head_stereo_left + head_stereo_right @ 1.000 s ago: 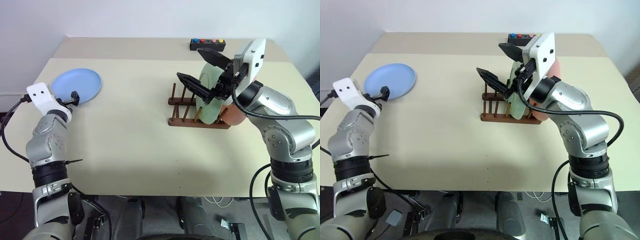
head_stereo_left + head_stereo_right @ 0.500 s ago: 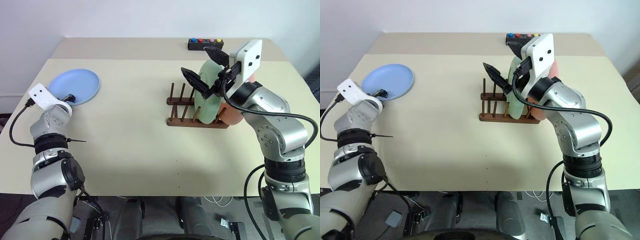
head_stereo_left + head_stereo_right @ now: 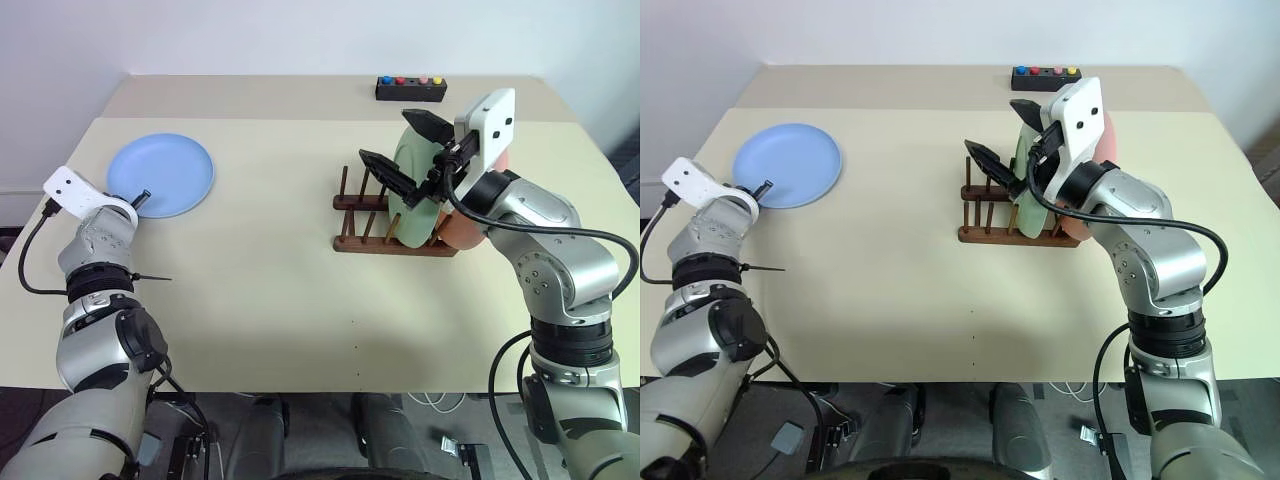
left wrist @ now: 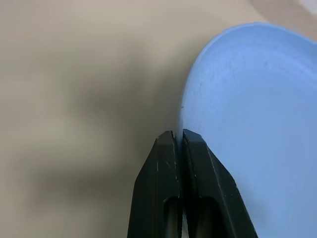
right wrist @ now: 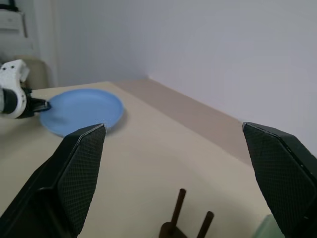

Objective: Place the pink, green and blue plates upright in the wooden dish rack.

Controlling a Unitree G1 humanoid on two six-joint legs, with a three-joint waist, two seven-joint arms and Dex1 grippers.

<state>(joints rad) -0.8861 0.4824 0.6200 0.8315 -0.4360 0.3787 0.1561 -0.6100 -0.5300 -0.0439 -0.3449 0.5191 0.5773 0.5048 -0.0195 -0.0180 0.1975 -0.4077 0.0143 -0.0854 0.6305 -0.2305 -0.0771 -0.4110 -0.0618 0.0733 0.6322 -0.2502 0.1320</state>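
Blue plate (image 3: 161, 174) lies flat at the desk's (image 3: 250, 290) ten o'clock corner, the left claw (image 4: 178, 141) pinched shut at its rim nearest the robot; whether the rim is between the fingers I cannot tell. Bare desk stretches from there to the wooden dish rack (image 3: 395, 240) at two o'clock, where the green plate (image 3: 415, 190) and pink plate (image 3: 470, 225) stand upright among the pegs. Above them the right claw (image 3: 405, 150) hangs wide open, and a small black box (image 3: 410, 89) with coloured buttons sits at the far edge, no writing legible.
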